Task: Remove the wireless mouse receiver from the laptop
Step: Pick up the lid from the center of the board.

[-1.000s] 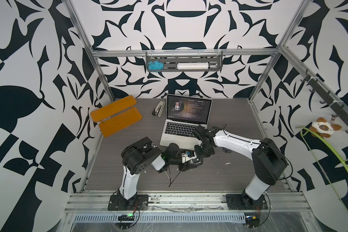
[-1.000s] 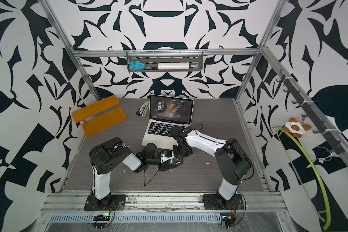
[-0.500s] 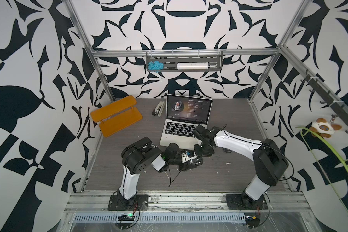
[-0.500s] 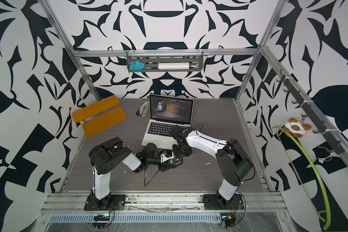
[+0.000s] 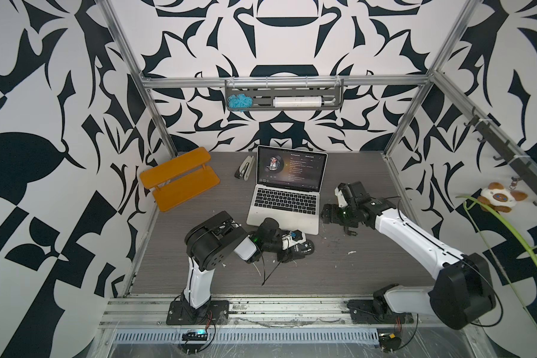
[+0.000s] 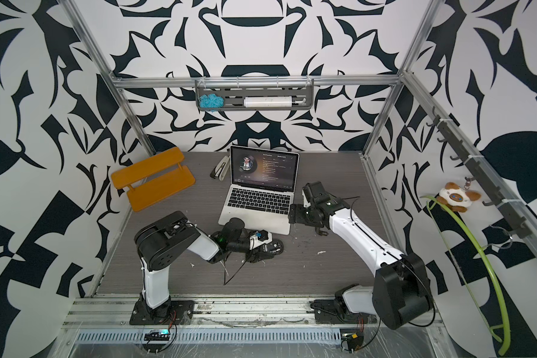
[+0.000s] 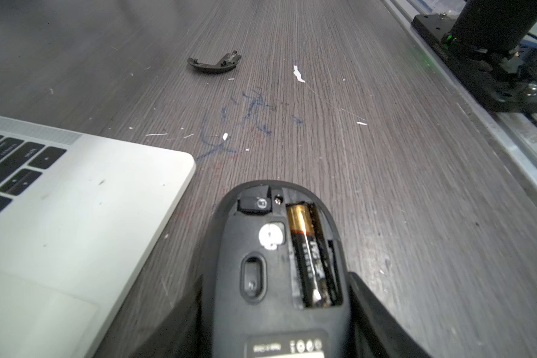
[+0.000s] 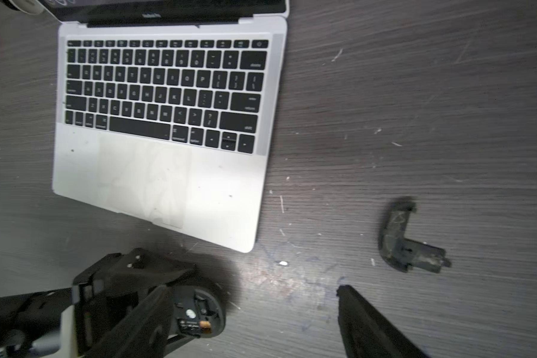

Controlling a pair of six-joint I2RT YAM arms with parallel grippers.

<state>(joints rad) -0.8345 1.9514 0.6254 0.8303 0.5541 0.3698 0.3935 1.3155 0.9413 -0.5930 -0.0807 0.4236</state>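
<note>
The silver laptop (image 5: pixel 286 201) (image 6: pixel 258 201) stands open mid-table; no plug shows on its right edge (image 8: pixel 270 124). My left gripper (image 5: pixel 293 245) (image 7: pixel 276 297) is shut on the black mouse (image 5: pixel 303 248) (image 7: pixel 276 263), held underside up by the laptop's front right corner, its battery bare. A small black block (image 7: pixel 255 204) that looks like the wireless mouse receiver sits in a slot beside the battery. My right gripper (image 5: pixel 330 214) (image 8: pixel 251 310) hovers open and empty just right of the laptop.
The mouse's curved black battery cover (image 5: pixel 351 231) (image 8: pixel 406 245) lies on the table right of the laptop. An orange shelf (image 5: pixel 180 178) and a stapler (image 5: pixel 244 169) sit at the back left. A loose black cable (image 5: pixel 267 272) trails in front of the left arm.
My right gripper has drawn back from the mouse, up and to the right of the laptop, and its jaws have opened wide. The left gripper and the mouse have stayed put.
</note>
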